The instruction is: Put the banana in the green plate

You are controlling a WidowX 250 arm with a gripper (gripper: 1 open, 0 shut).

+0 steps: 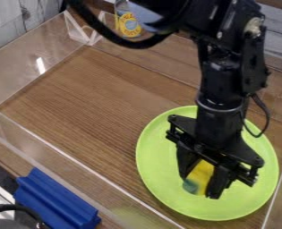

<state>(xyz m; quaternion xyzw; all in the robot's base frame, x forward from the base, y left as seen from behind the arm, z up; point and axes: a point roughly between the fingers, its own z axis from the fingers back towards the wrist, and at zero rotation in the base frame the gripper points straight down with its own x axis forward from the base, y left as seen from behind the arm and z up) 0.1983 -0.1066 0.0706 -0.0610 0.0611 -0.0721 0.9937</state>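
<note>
The green plate lies flat on the wooden table at the lower right. Over its near half stands my black gripper, pointing straight down. The fingers are shut on the banana, a small yellow piece with a green end that sits low between them, at or just above the plate's surface. Whether the banana touches the plate I cannot tell. The arm hides the far part of the plate.
A clear plastic wall rings the wooden table. A blue block lies at the lower left outside the wall. A round yellow label shows at the top behind the arm.
</note>
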